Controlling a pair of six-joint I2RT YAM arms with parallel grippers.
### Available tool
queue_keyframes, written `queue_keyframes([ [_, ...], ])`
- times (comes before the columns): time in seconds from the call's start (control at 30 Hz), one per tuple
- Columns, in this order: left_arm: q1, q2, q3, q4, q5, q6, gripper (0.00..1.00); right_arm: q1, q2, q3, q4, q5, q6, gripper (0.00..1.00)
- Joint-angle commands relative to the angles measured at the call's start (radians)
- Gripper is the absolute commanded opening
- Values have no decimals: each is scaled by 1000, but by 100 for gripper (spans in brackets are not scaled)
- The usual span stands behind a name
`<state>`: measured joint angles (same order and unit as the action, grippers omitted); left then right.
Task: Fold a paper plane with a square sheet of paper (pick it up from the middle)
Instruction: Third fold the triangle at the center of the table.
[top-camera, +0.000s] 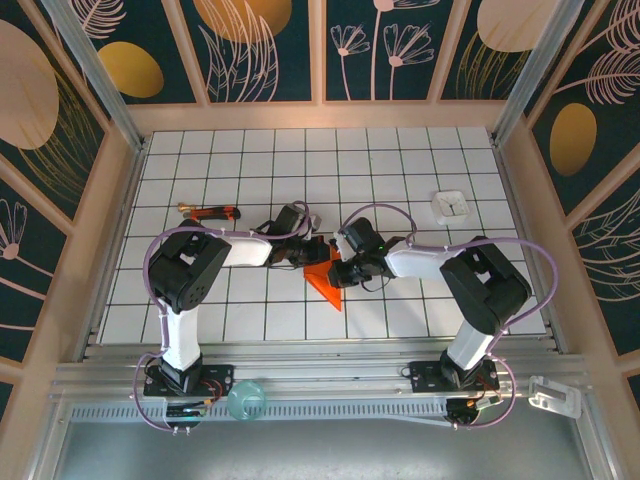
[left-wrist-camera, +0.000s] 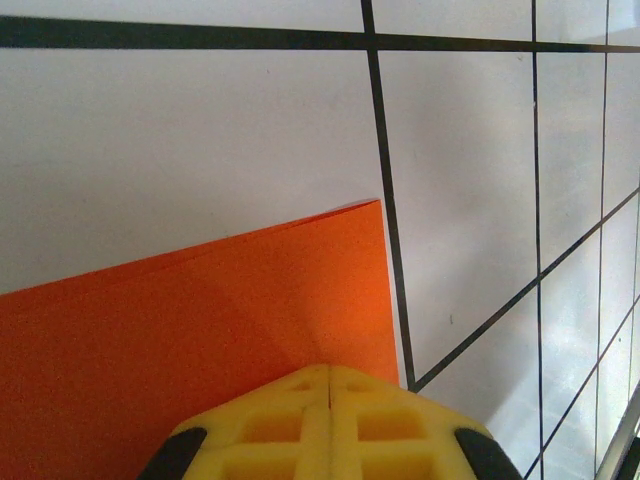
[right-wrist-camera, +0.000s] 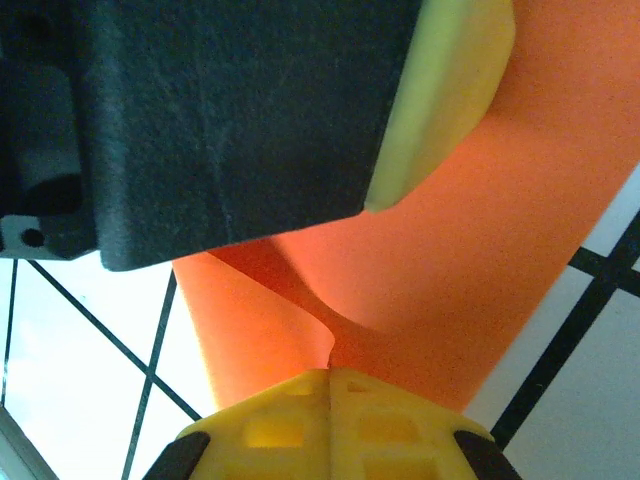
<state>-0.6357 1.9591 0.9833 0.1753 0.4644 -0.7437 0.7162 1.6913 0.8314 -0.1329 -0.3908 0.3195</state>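
Note:
The square sheet of paper (top-camera: 327, 284) is bright orange-red and lies mid-table, folded into a wedge that points toward the near edge. My left gripper (top-camera: 321, 252) is at its far side. In the left wrist view the yellow jaws (left-wrist-camera: 330, 370) are pressed together, tips down on the flat paper (left-wrist-camera: 200, 340) near its corner, with nothing seen between them. My right gripper (top-camera: 339, 272) meets the sheet from the right. In the right wrist view it (right-wrist-camera: 330, 372) is shut on a curled-up edge of the paper (right-wrist-camera: 480, 260), and the left gripper's black body (right-wrist-camera: 220, 130) hangs just above.
A thin red-and-black tool (top-camera: 212, 211) lies at the left, behind the left arm. A small white square object (top-camera: 451, 205) sits at the right rear. Panelled walls close in the gridded table (top-camera: 400, 160) on three sides. A teal round piece (top-camera: 246, 398) rests on the front rail.

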Motion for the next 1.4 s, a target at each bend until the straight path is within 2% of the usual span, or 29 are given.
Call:
queue_keyframes([
  [0.0,-7,63,-53,-124,-35,18,0,1,24,-5,-9,2,-9,0],
  [0.63,-7,49,-17,-153,-35,19,1,3,53,-55,-6,67,-12,0],
  [0.77,-7,32,50,-191,-51,33,8,3,51,-67,-6,72,-11,0],
  [1.0,-7,-10,150,-280,-81,68,30,2,43,-79,-7,79,-10,0],
  [1.13,-7,-74,171,-323,-142,85,41,2,43,-84,-6,78,-10,0],
  [1.27,-7,-171,136,-351,-245,82,44,3,45,-86,-3,78,-10,0],
  [1.37,-7,-287,51,-340,-294,38,41,2,48,-84,-4,77,-8,0],
])
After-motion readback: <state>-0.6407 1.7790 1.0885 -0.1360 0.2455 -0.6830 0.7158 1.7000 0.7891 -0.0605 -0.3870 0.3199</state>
